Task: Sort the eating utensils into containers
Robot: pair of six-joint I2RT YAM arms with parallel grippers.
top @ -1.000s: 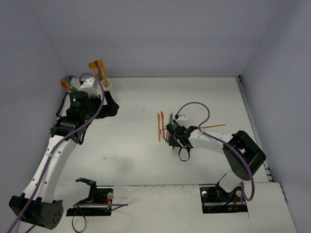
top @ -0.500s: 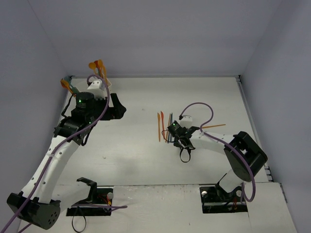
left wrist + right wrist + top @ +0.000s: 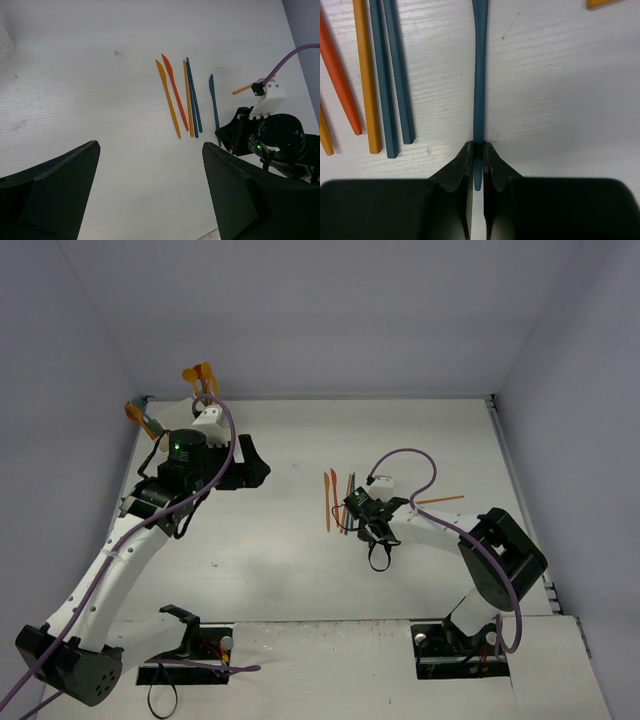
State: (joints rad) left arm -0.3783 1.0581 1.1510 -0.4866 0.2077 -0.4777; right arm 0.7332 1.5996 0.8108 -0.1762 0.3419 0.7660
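My right gripper point(image 3: 478, 152) is pinched almost shut on the handle end of a teal knife point(image 3: 479, 75). Its fingers point(image 3: 457, 170) press the thin handle from both sides at the bottom middle of the wrist view. The knife lies along the bench point(image 3: 555, 100) and runs straight up to the top edge of the frame. Left of it, side by side, lie two teal handles point(image 3: 397, 75), an orange handle point(image 3: 365, 75) and a red handle point(image 3: 337, 85). An orange tip point(image 3: 602, 2) shows in the upper right corner.

In the top view the right gripper point(image 3: 352, 508) sits just right of centre, at the right end of the row of utensils point(image 3: 328, 502). A lone orange utensil point(image 3: 440, 501) lies well apart to the right.

My left gripper point(image 3: 150, 150) is spread wide with nothing between its fingers, held above bare bench. The row lies in the upper middle of its view. In the top view the left gripper point(image 3: 248, 462) is in the left half, well apart from the row.

The containers point(image 3: 4, 42) show only as a white wall at the upper left edge of the left wrist view. In the top view my left arm hides most of them. Orange spoons point(image 3: 200, 375) stand up there in the upper left.
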